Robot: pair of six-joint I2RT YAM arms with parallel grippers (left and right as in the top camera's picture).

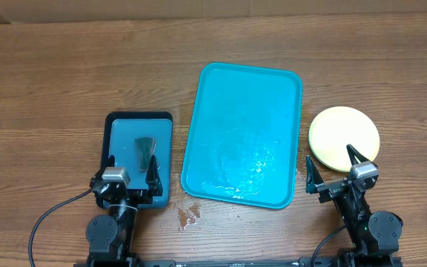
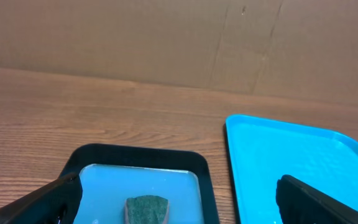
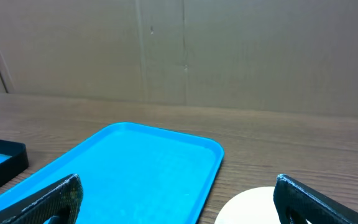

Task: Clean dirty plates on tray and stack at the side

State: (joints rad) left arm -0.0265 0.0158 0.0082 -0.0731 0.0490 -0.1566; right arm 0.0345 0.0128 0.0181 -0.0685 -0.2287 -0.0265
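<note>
Overhead view: teal tray [image 1: 242,133] lies mid-surface [image 1: 50,89], glistening wet toward its near edge
Plate [image 1: 344,133]: pale yellow, on the surface just right of the tray, its near rim between the right gripper's spread fingers
Right gripper [image 1: 330,159]: wide apart, holding nothing
Left gripper [image 1: 132,165]: wide apart, empty, over the near end of a small black-rimmed tray [image 1: 117,126]
Sponge [image 1: 145,150]: dark green, in that small tray, just ahead of the left gripper

Overhead looks straight down on the table [image 1: 50,74] from high. Each wrist view sits low, close behind its jaws, facing the wall [image 3: 229,50]; both share the tray [image 2: 291,155] ahead of them.
</note>
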